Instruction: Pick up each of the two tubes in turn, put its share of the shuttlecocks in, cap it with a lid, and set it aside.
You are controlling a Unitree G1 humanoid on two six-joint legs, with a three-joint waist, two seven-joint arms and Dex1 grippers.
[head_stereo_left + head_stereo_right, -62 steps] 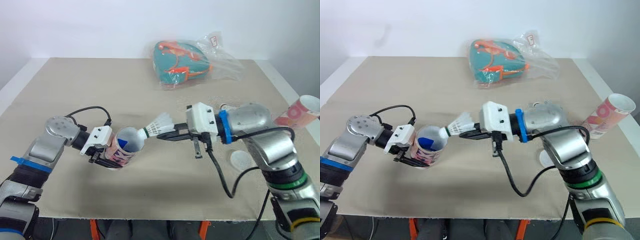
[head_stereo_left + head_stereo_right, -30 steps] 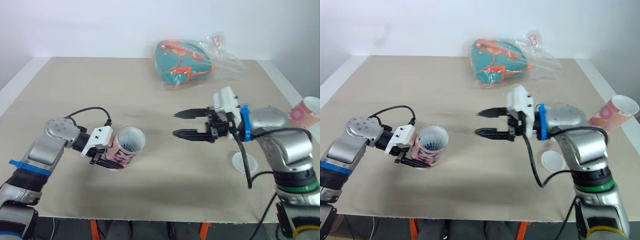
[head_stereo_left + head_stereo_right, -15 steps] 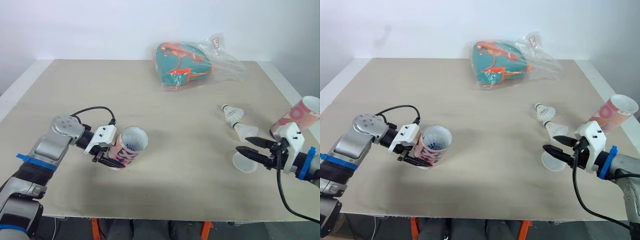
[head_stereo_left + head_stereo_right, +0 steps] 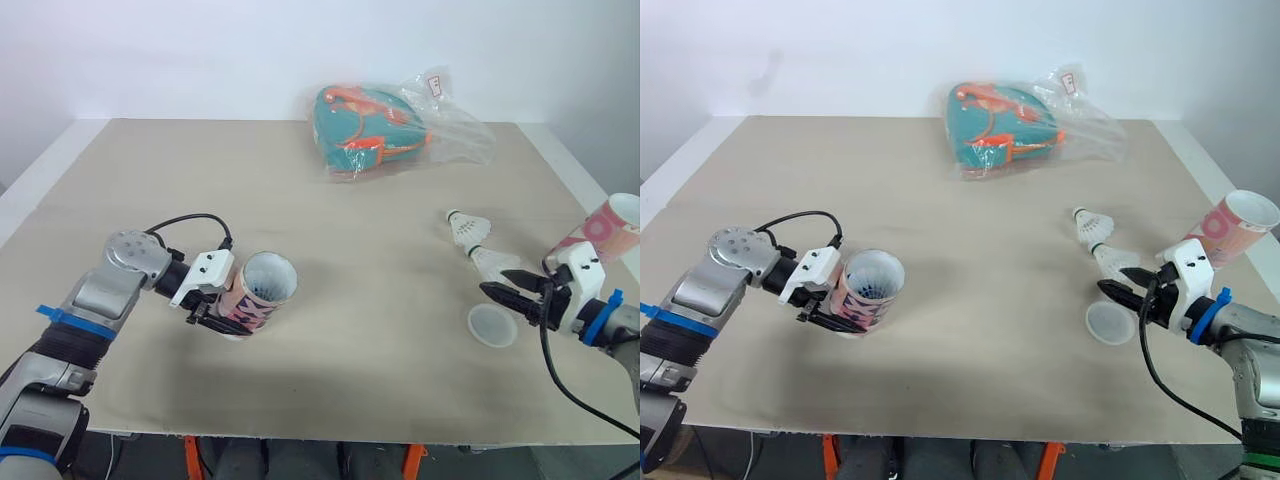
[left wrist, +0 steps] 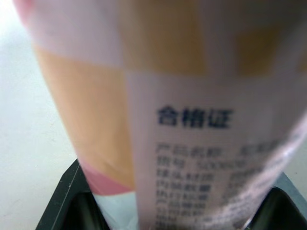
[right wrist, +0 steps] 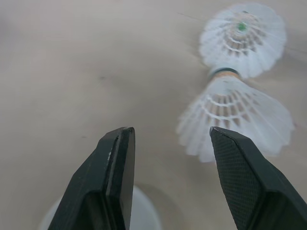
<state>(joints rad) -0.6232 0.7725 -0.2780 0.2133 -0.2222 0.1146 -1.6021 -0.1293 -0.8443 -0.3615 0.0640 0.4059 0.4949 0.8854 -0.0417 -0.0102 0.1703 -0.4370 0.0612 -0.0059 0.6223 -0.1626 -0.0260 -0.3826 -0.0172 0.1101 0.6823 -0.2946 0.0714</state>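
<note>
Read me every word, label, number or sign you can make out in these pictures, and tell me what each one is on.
"合格证": dark print on the held tube, in the left wrist view.
Smaller lines printed under it on the same tube: too blurred to read.
Red mark on the white tag of the plastic bag: too small to read.
Pink pattern on the second tube: no text can be made out.
</note>
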